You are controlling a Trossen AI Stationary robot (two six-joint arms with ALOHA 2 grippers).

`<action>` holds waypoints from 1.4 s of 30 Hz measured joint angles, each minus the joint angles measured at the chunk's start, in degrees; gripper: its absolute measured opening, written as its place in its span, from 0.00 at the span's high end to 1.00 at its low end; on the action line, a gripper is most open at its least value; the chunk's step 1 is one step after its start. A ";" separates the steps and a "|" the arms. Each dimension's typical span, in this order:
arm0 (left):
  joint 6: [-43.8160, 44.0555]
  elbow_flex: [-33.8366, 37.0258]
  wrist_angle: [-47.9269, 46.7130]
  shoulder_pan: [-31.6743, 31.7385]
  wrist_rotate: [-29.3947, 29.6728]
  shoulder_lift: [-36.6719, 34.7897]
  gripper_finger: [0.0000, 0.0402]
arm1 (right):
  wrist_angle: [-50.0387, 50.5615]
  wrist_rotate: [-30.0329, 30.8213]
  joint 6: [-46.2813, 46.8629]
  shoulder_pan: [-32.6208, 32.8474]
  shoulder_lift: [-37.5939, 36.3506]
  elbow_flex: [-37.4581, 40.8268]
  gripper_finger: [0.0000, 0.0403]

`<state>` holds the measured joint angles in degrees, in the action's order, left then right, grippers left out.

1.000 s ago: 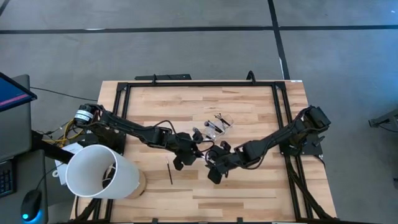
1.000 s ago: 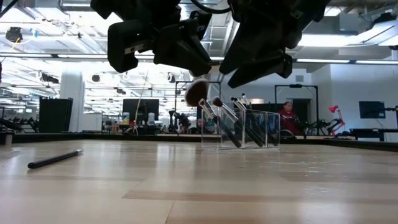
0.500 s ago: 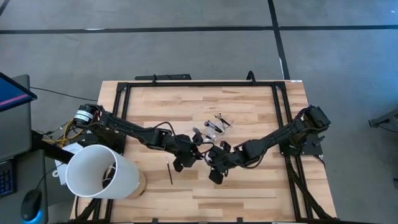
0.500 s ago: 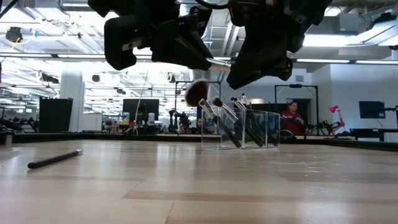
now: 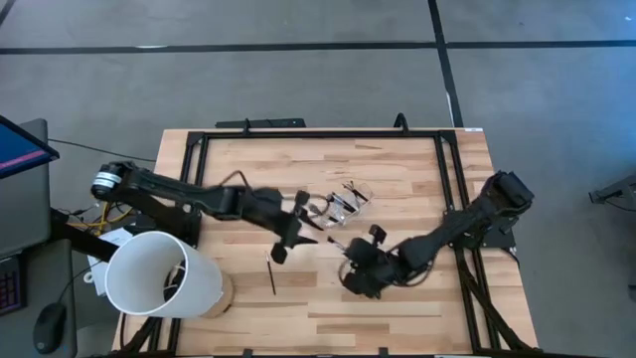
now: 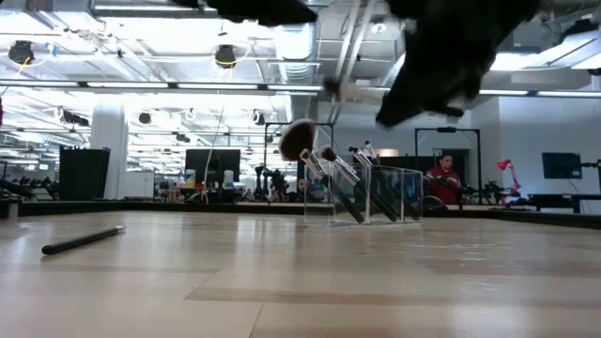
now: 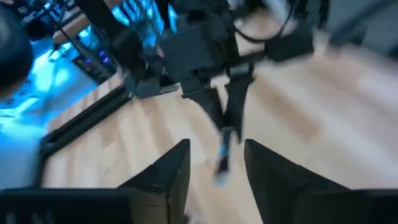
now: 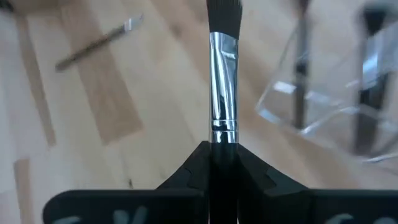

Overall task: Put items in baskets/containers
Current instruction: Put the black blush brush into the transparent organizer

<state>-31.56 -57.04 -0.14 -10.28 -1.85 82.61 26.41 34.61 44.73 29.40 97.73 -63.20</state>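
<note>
Above the bench's (image 5: 397, 179) middle, the right gripper (image 8: 222, 144) is clamped on a silver-ferruled brush (image 8: 222, 81), its arm stretched low from the right edge. The left gripper (image 7: 216, 163) hangs just beside the clear box (image 5: 348, 205) with fingers parted and empty, arm reaching from the left. One stick (image 5: 271, 277) lies on the bench; other brushes (image 6: 349, 183) stand tilted in the box.

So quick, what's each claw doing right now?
Left gripper: open, empty.
Right gripper: shut on a brush.
</note>
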 joint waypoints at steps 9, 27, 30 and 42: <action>14.80 10.88 26.99 8.73 -19.57 -2.79 0.58 | -1.59 18.09 -2.56 8.00 -7.99 1.57 0.93; 30.46 15.63 68.39 7.09 -27.33 10.01 0.58 | -53.98 2.89 -39.47 2.18 -12.50 15.89 0.92; 30.56 15.63 68.29 6.37 -26.03 10.01 0.58 | -56.10 -1.92 -41.01 0.66 -12.26 15.89 0.92; 30.52 15.48 70.60 3.82 -18.27 10.29 0.62 | -56.08 -6.70 -41.59 -4.46 -12.20 15.89 0.91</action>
<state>-1.04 -41.56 70.46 -6.46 -20.12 92.90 -29.67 27.91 3.14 24.94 85.54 -47.31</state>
